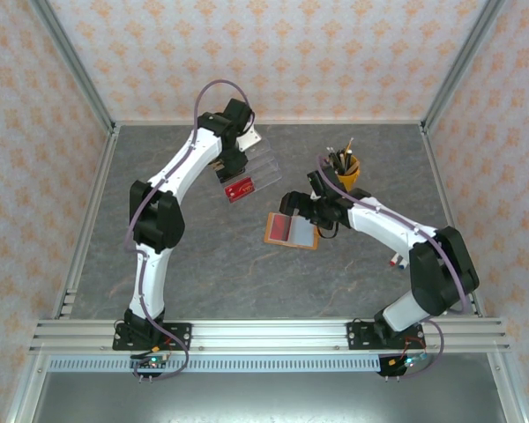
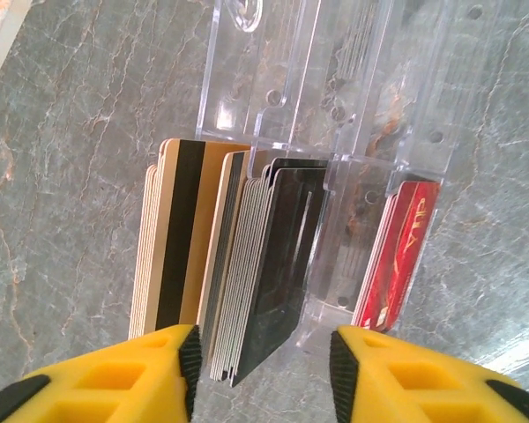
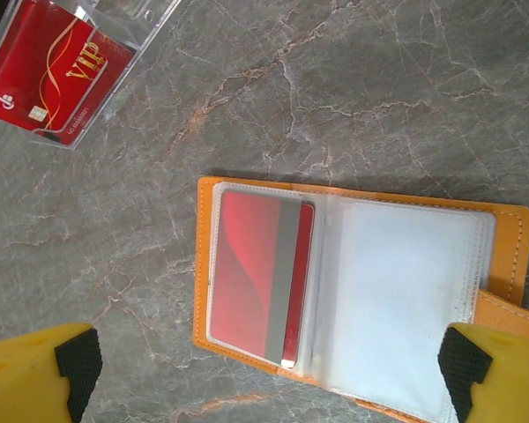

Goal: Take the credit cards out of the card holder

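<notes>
Grey marble table (image 1: 203, 264) enclosed by orange-patterned wallpaper walls (image 1: 282, 53).

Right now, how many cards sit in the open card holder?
1: a red card in the open card holder; the neighbouring sleeve looks empty. More may be hidden behind the card.

— Where's the card holder (image 1: 291, 230)?
— Open on the worktop (image 1: 212, 256), mid-frame in the top view, with one card (image 3: 260, 273) in its left pocket (seen from the right wrist).
— And the card rack (image 1: 266, 161)?
— Above and left of it, with stacked cards (image 2: 238, 264) standing in its slots. The pencil cup (image 1: 345, 167) stands to the holder's upper right.
</notes>
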{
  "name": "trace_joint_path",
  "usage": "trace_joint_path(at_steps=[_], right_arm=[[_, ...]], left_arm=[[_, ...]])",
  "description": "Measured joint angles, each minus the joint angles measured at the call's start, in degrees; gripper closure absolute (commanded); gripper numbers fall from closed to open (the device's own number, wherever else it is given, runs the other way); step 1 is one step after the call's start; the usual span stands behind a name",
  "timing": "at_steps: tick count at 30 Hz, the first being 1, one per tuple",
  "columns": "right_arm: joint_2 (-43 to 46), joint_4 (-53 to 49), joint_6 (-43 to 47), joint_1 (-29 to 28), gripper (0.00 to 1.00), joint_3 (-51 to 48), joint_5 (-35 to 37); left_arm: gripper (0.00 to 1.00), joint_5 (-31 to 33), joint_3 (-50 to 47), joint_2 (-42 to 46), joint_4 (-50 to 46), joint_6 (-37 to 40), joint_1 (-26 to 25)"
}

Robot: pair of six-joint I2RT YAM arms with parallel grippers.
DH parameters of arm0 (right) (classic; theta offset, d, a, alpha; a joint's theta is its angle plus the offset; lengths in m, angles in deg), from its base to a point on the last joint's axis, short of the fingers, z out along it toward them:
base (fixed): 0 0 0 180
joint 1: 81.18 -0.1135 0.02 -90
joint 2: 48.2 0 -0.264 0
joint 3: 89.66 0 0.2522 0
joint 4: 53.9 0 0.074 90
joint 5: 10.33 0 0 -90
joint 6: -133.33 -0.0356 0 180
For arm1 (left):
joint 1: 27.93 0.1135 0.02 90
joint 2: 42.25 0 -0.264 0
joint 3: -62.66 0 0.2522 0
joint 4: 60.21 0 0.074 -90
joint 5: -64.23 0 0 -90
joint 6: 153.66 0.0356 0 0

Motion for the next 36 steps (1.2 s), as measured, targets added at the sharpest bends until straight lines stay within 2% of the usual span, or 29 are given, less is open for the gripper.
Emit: trace_joint_path(at_steps=[4,9,12,15,19,22,28,33,36], right_arm=[[-0.3,0.1,-0.1,0.0,0.05,0.0,-0.2],[-2.0,0.6,-1.3,0.0,0.14,0.0,-1.5],[-4.0,1.4,-2.5,0.0,0.24,0.0,-2.9],[-6.1,2.3,-3.8,-0.1,0.37,0.0,-4.3],[-9.2,4.5,-6.0,-0.2,0.53,0.0,-6.6],[-10.7,5.8,-7.0,-0.3,0.59,0.0,-7.7],[-12.3,8.0,-8.4,-0.3,0.62,0.0,-7.8],[-13.6,8.1,-9.3,-0.3,0.63,-0.1,-7.2],[-13.7,8.5,-9.8,-0.3,0.65,-0.2,-7.0]], left_arm=[[0.42,-2.2,-1.8,4.2,1.9,-5.0,0.0],[0.31,-4.2,-11.3,16.3,8.8,-15.3,0.0],[0.25,-6.1,-18.5,24.1,13.5,-22.9,0.0],[0.21,-9.0,-26.5,29.7,18.0,-30.6,0.0],[0.21,-13.4,-37.4,33.9,22.6,-40.1,0.0],[0.21,-16.8,-43.5,34.9,24.5,-45.8,0.0],[0.29,-21.4,-50.8,34.9,27.7,-54.6,-1.2],[0.35,-23.1,-53.3,33.0,30.6,-59.1,-5.3],[0.42,-24.4,-53.9,29.9,32.9,-61.2,-7.8]])
